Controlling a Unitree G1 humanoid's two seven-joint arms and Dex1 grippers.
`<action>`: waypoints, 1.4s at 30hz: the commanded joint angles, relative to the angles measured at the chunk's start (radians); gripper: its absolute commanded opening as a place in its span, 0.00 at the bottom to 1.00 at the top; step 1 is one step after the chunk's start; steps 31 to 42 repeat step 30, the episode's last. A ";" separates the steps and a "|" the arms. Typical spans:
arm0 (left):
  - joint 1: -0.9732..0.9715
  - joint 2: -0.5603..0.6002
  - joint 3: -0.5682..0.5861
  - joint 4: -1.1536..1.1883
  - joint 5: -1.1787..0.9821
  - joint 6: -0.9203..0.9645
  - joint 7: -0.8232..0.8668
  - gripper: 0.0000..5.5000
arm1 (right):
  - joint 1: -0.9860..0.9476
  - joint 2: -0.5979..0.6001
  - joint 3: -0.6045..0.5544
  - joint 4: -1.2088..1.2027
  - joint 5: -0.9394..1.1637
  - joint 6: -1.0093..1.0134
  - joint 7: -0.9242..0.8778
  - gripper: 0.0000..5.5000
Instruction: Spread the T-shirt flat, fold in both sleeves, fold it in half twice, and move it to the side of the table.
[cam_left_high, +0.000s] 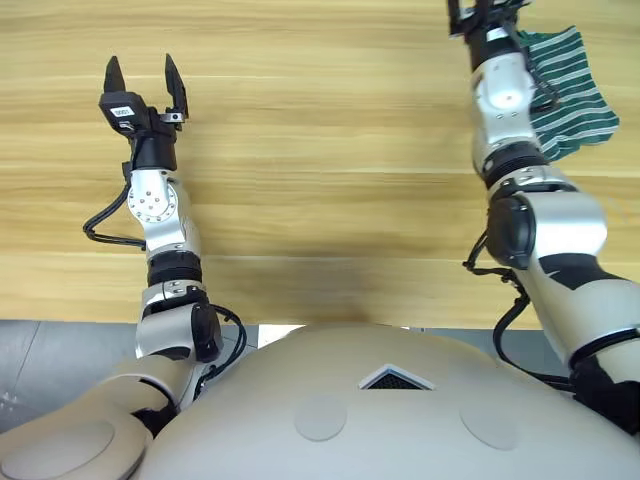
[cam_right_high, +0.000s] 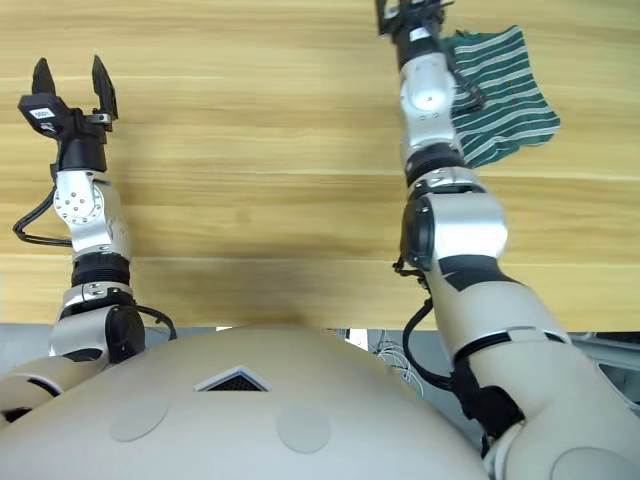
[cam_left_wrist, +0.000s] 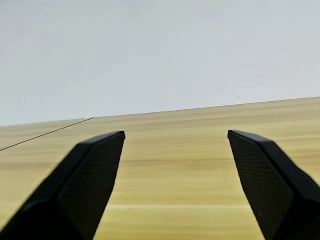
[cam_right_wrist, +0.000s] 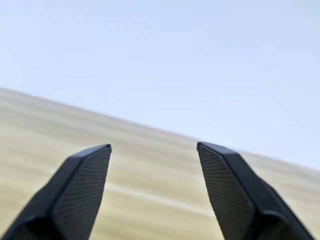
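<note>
Looks basically done: green white-striped T-shirt (cam_left_high: 578, 100) lies folded compact at the light wooden table (cam_left_high: 320, 150) right side, left gripper (cam_left_high: 141, 65) and right gripper (cam_right_wrist: 153, 145) both spread wide, empty.

T-shirt (cam_right_high: 505, 95): dark green with thin white stripes, folded down into a small compact bundle. It is roughly four-sided with slightly uneven edges. It lies flat on the light wooden table (cam_left_high: 330, 150), far out toward the table's right side. The stripes run slantwise across the top layer. Its left edge is hidden behind the right forearm (cam_right_high: 425, 90), which crosses in front of it. The near right corner juts out to a point.
</note>
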 joint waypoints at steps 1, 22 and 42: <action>-0.046 -0.003 -0.061 0.120 0.110 -0.104 0.068 0.67 | 0.040 -0.048 -0.013 0.007 0.010 -0.070 0.012 0.58; -0.083 -0.010 -0.148 0.217 0.124 -0.223 0.092 0.67 | 0.117 -0.111 0.010 -0.008 0.000 -0.215 0.073 0.58; -0.086 -0.011 -0.156 0.210 0.114 -0.222 0.081 0.67 | 0.116 -0.112 0.002 -0.008 0.016 -0.219 0.101 0.58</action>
